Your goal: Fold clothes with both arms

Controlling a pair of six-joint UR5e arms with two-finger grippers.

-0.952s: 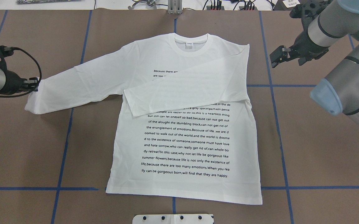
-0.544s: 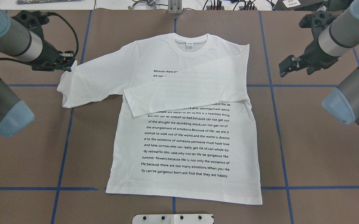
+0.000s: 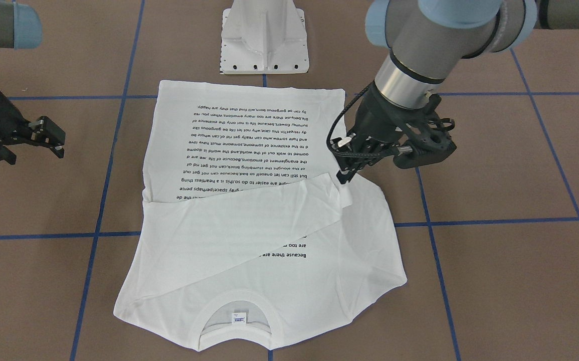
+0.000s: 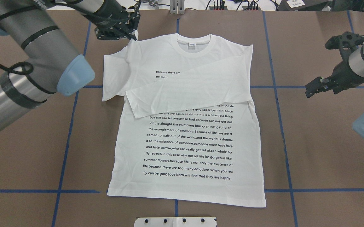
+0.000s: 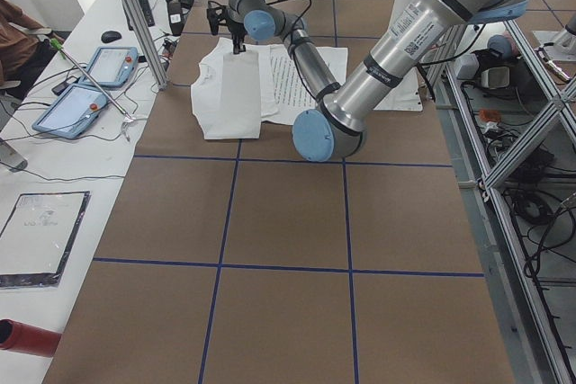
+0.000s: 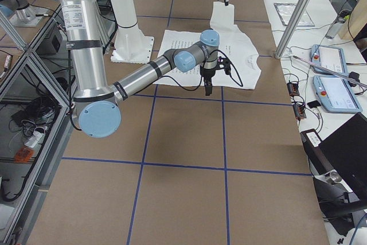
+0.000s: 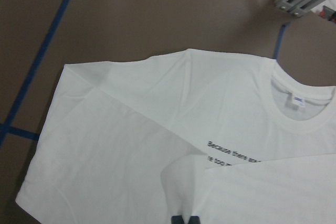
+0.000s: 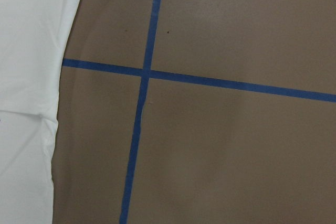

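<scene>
The white long-sleeved T-shirt lies flat on the brown table, text side up, with the collar at the far end. One sleeve is folded across the chest. My left gripper is shut on the cuff of the other sleeve and holds it raised over the shoulder. The front view shows it pinching the cuff. In the left wrist view the fingertips are pressed together over the shirt. My right gripper is open and empty, to the right of the shirt.
The white pedestal base stands at the hem end of the shirt. Blue tape lines cross the brown table. The right wrist view shows the shirt's edge and bare table. A side bench holds tablets.
My left gripper has carried the sleeve cuff up and inward from the far left to the shirt's shoulder, doubling the sleeve over. My right gripper has drawn back to the right.
</scene>
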